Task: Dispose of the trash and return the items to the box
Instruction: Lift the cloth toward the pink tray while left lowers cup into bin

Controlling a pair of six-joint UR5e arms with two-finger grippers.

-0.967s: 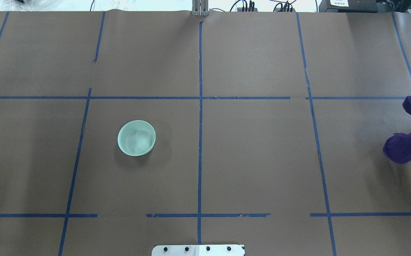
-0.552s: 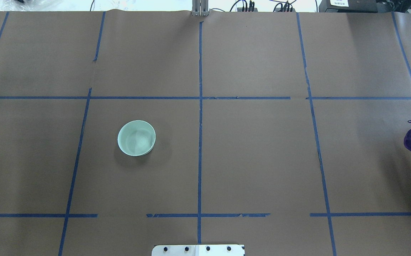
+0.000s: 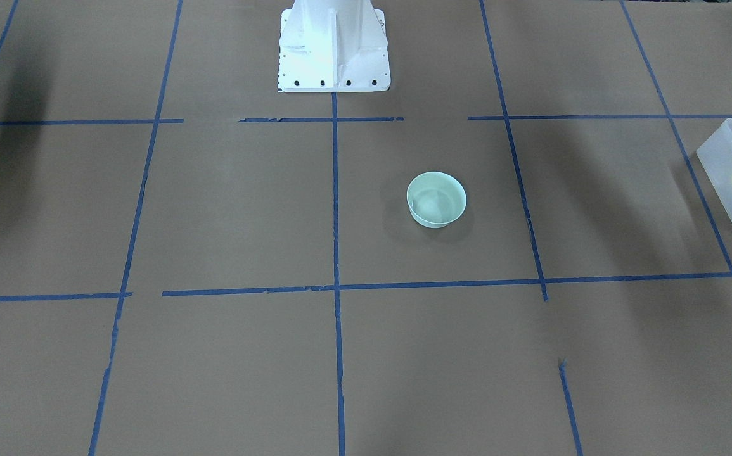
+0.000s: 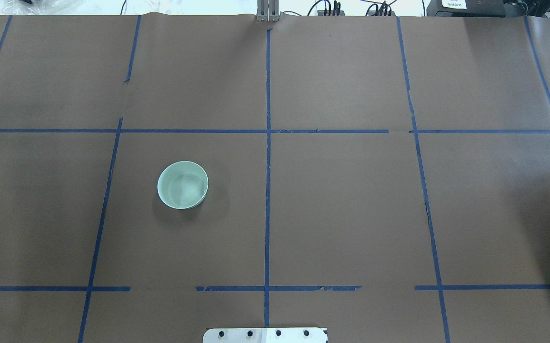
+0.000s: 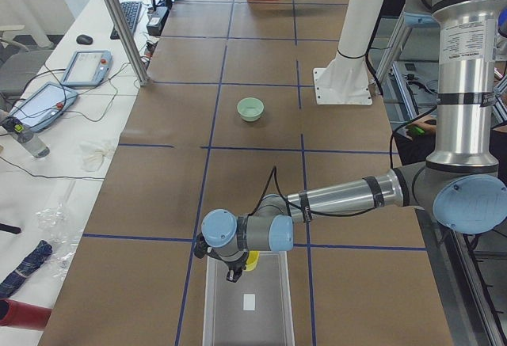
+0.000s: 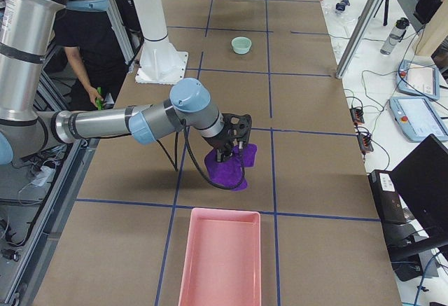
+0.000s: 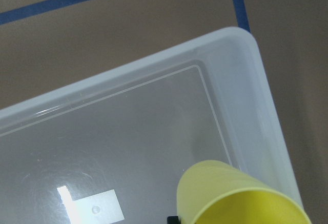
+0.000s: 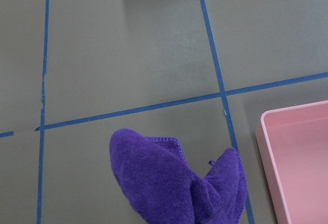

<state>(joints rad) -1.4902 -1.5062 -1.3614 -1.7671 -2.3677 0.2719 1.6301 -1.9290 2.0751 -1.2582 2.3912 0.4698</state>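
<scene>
Two jobs on the go at opposite ends of the desk! The left end effector hangs over the near corner of the translucent box, and the small yellow cup is right under its wrist camera, tilted, mouth towards the lens, above the box's bare floor. Fingers aren't visible in that close view, so I can't tell how wide they stand; by my reading the cup is being carried in for its return. What's called for next is a short lowering inside the walls, clear of the rim, then a release.

Far side now: the right end effector is holding up a bunched purple cloth just short of the pink tray. The finger gap there can't be judged either. Looks like the cloth needs carrying over the tray's near edge.

The pale green bowl sits alone mid-desk, untouched, well apart from both arms.
</scene>
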